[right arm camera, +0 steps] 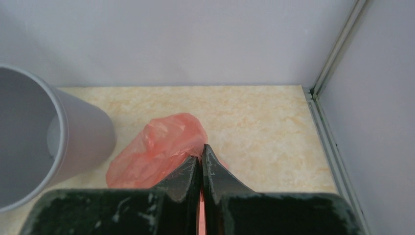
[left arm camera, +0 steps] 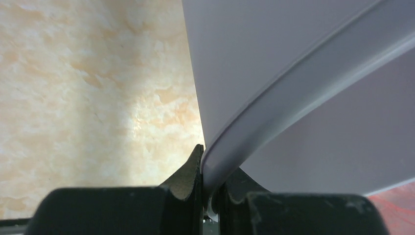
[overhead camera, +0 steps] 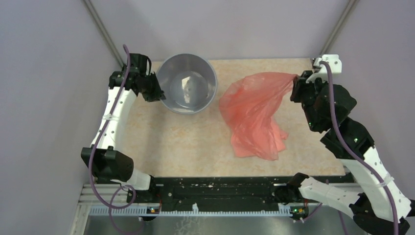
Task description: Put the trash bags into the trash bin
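The grey trash bin (overhead camera: 188,83) stands upright at the back left of the table. My left gripper (overhead camera: 155,92) is shut on its left rim; in the left wrist view the rim (left arm camera: 254,127) runs down between the left gripper (left arm camera: 211,169) jaws. An orange-pink trash bag (overhead camera: 257,115) lies crumpled right of the bin, with one corner drawn up and to the right. My right gripper (overhead camera: 295,84) is shut on that corner. In the right wrist view the trash bag (right arm camera: 156,149) spreads beyond the right gripper (right arm camera: 202,152), with the trash bin (right arm camera: 44,147) at the left.
Grey walls close in the table at the back and both sides, with a metal post (right arm camera: 333,54) at the back right corner. A black rail (overhead camera: 215,193) runs along the near edge between the arm bases.
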Action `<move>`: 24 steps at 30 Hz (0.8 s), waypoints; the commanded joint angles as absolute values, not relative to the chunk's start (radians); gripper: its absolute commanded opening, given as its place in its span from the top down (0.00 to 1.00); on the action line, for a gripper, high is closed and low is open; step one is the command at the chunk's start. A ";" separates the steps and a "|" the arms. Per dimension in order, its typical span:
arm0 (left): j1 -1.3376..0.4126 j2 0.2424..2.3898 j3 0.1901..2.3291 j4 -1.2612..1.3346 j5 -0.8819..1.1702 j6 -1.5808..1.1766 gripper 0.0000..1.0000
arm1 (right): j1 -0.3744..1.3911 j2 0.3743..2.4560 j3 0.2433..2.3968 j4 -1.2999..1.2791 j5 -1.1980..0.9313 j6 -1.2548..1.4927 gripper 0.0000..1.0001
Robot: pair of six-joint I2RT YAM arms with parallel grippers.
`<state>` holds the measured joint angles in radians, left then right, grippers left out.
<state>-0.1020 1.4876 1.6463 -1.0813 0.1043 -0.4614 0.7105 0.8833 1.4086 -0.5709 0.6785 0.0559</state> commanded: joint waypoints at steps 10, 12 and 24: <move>-0.104 1.571 1.850 -1.262 0.251 -0.492 0.89 | 0.706 0.885 1.626 -0.597 0.649 0.058 1.00; -0.104 1.585 1.861 -1.266 0.276 -0.492 0.86 | 0.705 0.896 1.670 -0.603 0.630 0.052 1.00; -0.106 1.666 1.932 -1.220 0.345 -0.501 0.67 | 0.705 0.964 1.841 -0.661 0.583 0.026 1.00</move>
<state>-0.1028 1.6592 1.8812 -1.2739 0.2794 -0.4770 0.7105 0.9333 1.8061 -0.6334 0.6033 0.0494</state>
